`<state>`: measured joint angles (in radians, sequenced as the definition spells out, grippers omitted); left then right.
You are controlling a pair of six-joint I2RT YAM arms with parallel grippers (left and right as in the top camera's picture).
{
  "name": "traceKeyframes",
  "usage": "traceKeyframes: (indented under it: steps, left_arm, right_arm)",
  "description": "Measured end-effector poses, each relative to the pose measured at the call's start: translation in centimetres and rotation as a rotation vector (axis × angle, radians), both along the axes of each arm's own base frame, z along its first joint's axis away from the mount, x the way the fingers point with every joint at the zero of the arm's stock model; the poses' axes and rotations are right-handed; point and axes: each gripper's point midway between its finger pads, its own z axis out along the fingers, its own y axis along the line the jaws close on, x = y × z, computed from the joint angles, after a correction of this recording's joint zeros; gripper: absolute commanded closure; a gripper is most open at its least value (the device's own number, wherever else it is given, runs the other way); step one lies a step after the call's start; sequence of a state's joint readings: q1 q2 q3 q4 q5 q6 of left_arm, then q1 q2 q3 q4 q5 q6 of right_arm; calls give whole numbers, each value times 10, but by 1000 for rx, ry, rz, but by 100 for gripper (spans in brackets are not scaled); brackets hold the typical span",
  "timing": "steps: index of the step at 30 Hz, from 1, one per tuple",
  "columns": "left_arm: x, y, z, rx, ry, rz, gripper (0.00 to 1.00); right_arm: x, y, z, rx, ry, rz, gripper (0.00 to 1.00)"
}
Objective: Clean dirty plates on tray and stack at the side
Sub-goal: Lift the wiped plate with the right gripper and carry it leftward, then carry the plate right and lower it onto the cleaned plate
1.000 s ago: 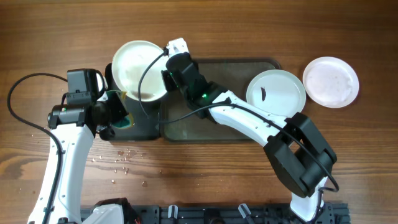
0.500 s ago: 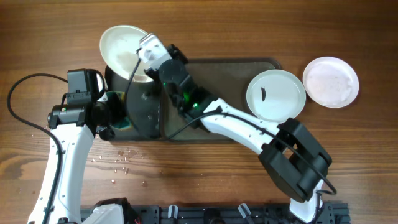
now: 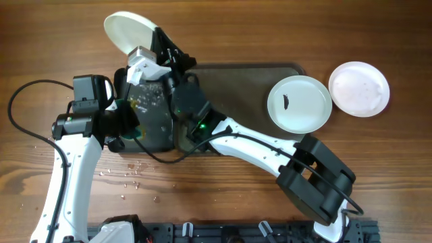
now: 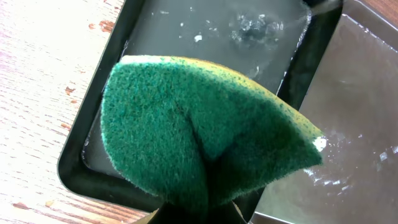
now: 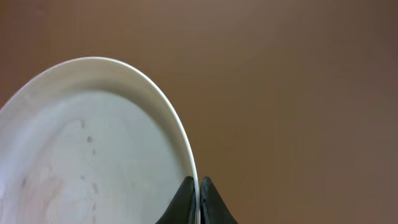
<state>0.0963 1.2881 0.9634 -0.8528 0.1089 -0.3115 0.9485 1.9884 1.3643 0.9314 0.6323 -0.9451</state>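
My right gripper (image 3: 157, 42) is shut on the rim of a white plate (image 3: 127, 30). It holds the plate tilted on edge above the wood beyond the small black tray's far left corner. In the right wrist view the fingers (image 5: 198, 182) pinch the plate's rim (image 5: 93, 143). My left gripper (image 3: 128, 125) is shut on a green sponge (image 4: 205, 130) over the small tray's near end. A second plate (image 3: 300, 102) with a black smear lies on the right end of the large dark grey tray (image 3: 236, 81). A third plate (image 3: 359, 88) lies on the tabletop at the right.
The small black tray (image 3: 150, 111) holds water and suds, and its rim shows in the left wrist view (image 4: 93, 124). It sits against the left end of the large tray (image 4: 360, 93). Water drops (image 3: 131, 172) lie on the wood in front of it.
My right gripper has carried its plate up and to the left, off the small black tray, and tipped it on edge. The left arm and sponge have not moved.
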Motion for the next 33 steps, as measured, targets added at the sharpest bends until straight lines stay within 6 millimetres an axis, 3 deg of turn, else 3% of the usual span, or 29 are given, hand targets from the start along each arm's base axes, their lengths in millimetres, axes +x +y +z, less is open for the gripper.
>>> traceKeyframes:
  steps: [15,20,22,24,27,30,33]
  left_arm:
    - [0,0,0,0,-1,0,96]
    - [0,0,0,0,-1,0,96]
    - [0,0,0,0,0,0,96]
    - [0,0,0,0,-1,0,96]
    - [1,1,0,4,-3,1,96]
    - [1,1,0,6,-3,2,96]
    - [1,1,0,6,-2,2,96]
  right_arm:
    - [1,-8,6,9,-18,-46,96]
    - [5,-19,-1,100,37,-92,96]
    - [8,-21,-16,122,101,-109,96]
    - [13,-21,-43,119,206,-123,96]
    - [11,-24,-103,132,430,-150,95]
    - [1,-29,-150,199,619,-164,96]
    - [-5,-25,-171,297,740,-133,96]
